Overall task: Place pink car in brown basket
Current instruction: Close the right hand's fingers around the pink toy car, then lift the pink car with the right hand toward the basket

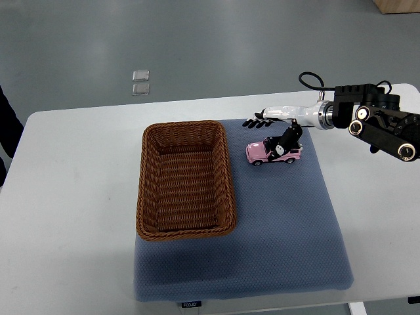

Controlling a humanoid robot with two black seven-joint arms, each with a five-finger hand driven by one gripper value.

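— Basket first: where does it sit?

— Brown basket (186,180), woven and rectangular, lies on the left part of a blue-grey mat (282,236) that covers the middle of the white table (72,197). Nothing shows inside it.

— And the car?

— Pink car (273,152) stands on the mat just to the right of the basket's far right corner, on its wheels, its length lying across the picture. It is outside the basket and close to it, not touching.

— Which hand is on it?

— Right hand (281,130), whose arm (384,125) comes in from the right edge across the far side of the table. The white palm lies above and behind the car.

— What are the fingers doing?

— Four black fingers (255,121) are stretched out flat to the left, well clear of the car and curled round nothing. Another black part, likely the thumb (289,139), reaches down onto the car's top at its right end. So the hand looks spread, touching the car rather than clamping it; whether there is any real grip I cannot tell.

— Anything else?

— Beyond the table, on the grey floor, two small clear squares (140,82) lie one behind the other. A dark sleeve (6,125) shows at the left edge.
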